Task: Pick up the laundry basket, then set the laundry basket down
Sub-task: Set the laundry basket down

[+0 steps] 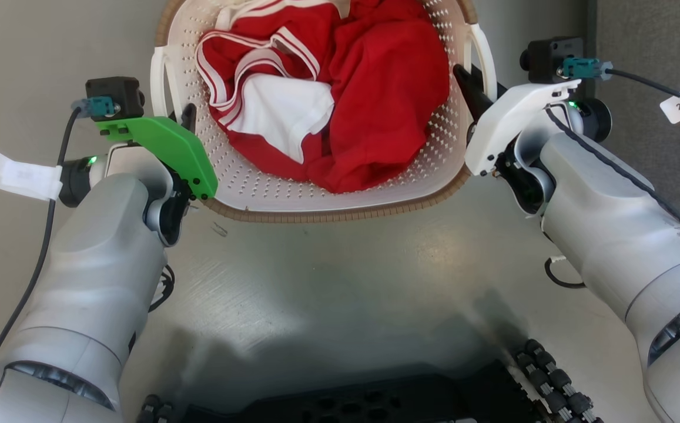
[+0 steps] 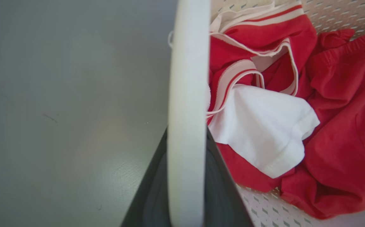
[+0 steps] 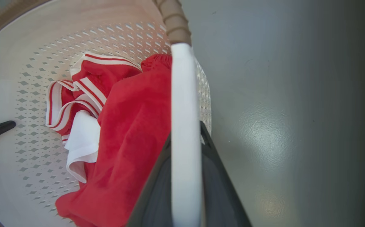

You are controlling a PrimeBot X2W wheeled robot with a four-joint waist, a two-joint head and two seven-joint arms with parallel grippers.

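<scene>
As jaws clamp both handles (image 2: 187,94), the laundry basket (image 1: 292,191) holds clothes (image 1: 387,88) — red.

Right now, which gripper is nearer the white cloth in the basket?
Left. The left gripper holds the basket by the handle beside the white cloth. The right gripper holds the opposite handle, with red clothes lying between.

Bright, even light leaves a soft glare on the grey floor (image 1: 434,252) at four o'clock and a shadow at six in the head view, while the wrist views blur the near white handle (image 2: 187,94) of the laundry basket (image 2: 264,211).
</scene>
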